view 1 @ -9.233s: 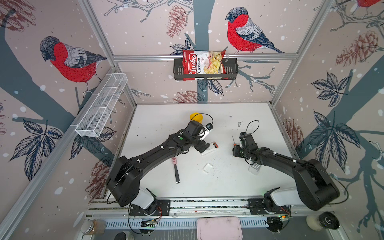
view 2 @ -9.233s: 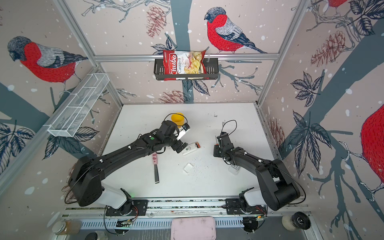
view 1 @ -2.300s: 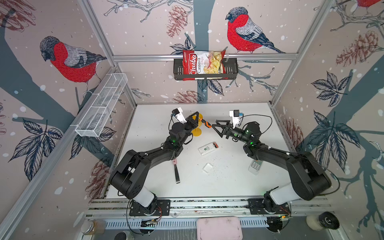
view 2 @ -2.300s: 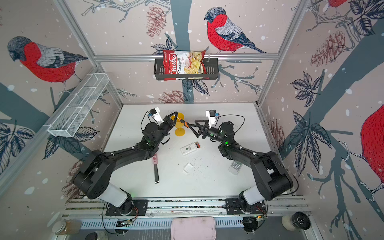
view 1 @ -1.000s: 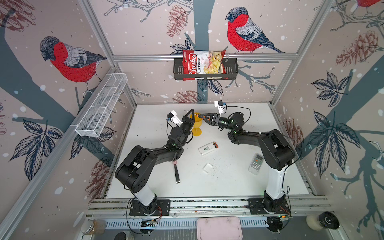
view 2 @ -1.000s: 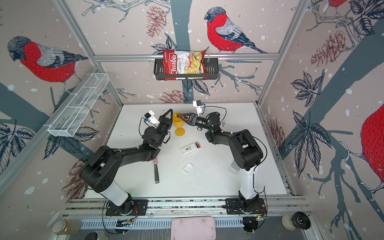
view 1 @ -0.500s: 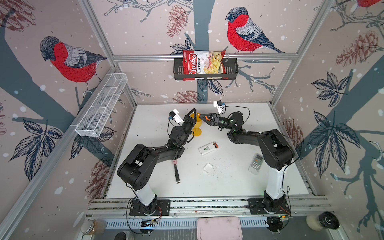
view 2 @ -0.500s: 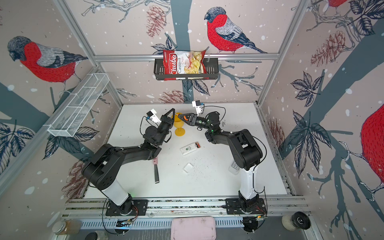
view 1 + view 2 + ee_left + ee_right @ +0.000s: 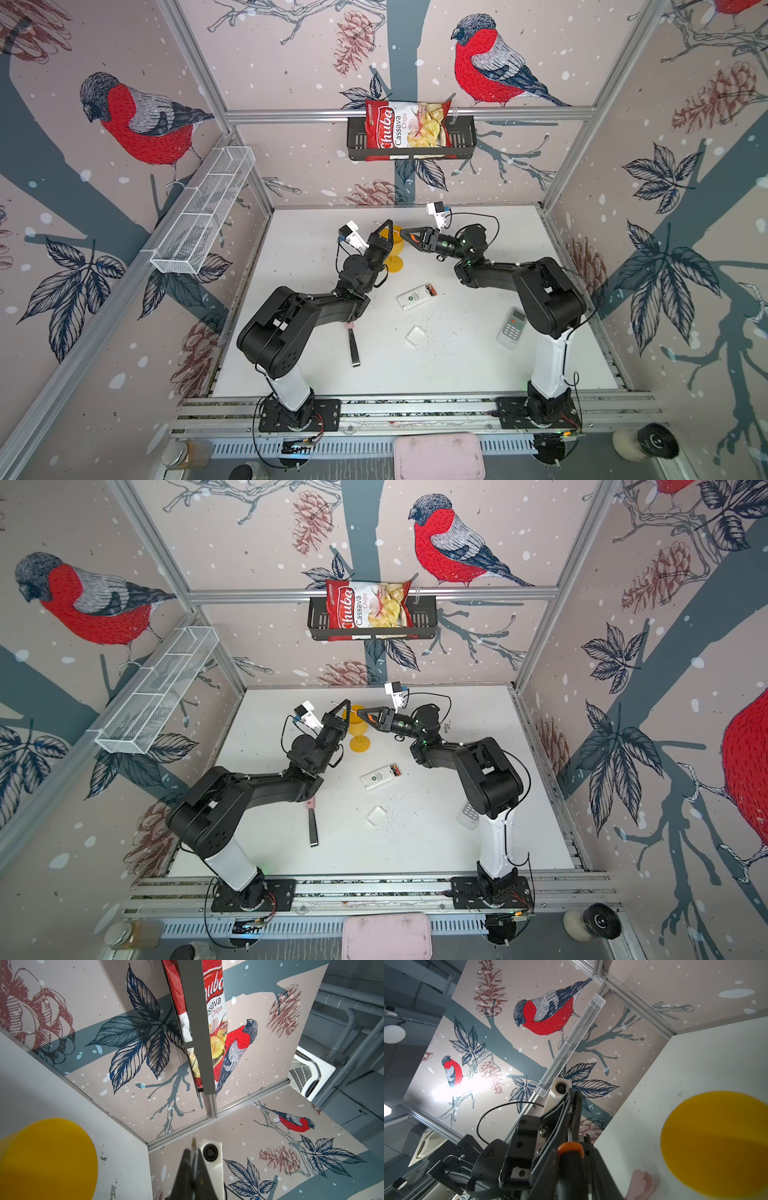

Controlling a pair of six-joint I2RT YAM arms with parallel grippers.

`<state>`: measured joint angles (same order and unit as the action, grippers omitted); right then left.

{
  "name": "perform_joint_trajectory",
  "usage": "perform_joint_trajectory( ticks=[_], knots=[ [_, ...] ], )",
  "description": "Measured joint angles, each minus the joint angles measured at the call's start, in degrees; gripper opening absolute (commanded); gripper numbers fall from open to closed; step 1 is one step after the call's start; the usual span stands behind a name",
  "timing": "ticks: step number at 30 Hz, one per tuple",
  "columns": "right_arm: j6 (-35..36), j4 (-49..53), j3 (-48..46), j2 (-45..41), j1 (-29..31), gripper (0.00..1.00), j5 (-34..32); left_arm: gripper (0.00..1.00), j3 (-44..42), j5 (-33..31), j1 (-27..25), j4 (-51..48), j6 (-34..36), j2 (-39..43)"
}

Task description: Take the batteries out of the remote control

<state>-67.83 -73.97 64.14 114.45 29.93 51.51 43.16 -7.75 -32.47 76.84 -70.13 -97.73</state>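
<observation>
Step in hand, as I read it: passing the screwdriver [image 9: 571,1159] from one arm to the other, high above the surface [image 9: 457,365] and over the yellow goblet [image 9: 394,264]. The unloading itself is not yet under way.

The left jaws are pinched tight on the thin metal shaft. In the left wrist view the tip [image 9: 194,1142] pokes out just past them. The right jaws are closed narrow on the black handle just behind its orange collar, seen in the right wrist view. Both arms grip the one tool, jaws nose to nose in both top views.

The remote [image 9: 415,297] lies face down near the middle of the surface, well below and apart from both jaws. Its bay is open at one end and a battery [image 9: 431,289] shows orange and black inside. I cannot tell how many are there. A small white cover [image 9: 415,336] lies on the surface near it, and a second remote [image 9: 513,328] lies beside the right arm.

Next move calls for the left jaws to let go of the shaft without tugging it askew. The right arm can then swing the tip down to the bay and lever at a battery's end, with the left free to steady the remote
</observation>
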Motion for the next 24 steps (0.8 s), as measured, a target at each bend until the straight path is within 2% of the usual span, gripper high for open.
perform_joint_trajectory(
  ticks=[9, 10, 14, 15, 20, 24],
  knots=[
    [0.0, -0.9, -0.4, -0.1, -0.5, 0.03, 1.2, 0.0, -0.2, -0.5, -0.4, 0.9, -0.8, -0.2],
    [0.0, -0.9, -0.5, -0.2, -0.6, 0.03, 1.4, 0.1, -0.3, -0.4, -0.5, 0.9, -0.8, -0.2],
    [0.1, 0.7, -1.6, -1.6, -1.5, 0.02, 1.7, 0.82, -0.8, 0.7, -0.6, 0.8, 1.7, 0.1],
    [0.5, 1.7, -2.0, -2.4, -2.0, 0.02, 1.7, 0.96, -0.8, 1.1, -0.6, 0.7, 2.5, 0.4],
    [6.5, 11.6, -5.4, -9.4, -5.0, 0.02, 1.9, 0.98, -1.6, 2.3, -1.3, -2.5, 6.8, 6.0],
    [16.7, 28.1, -6.4, -16.5, -8.7, 0.02, 3.1, 0.97, -4.2, 3.1, -2.3, -6.8, 11.5, 12.9]
  ],
)
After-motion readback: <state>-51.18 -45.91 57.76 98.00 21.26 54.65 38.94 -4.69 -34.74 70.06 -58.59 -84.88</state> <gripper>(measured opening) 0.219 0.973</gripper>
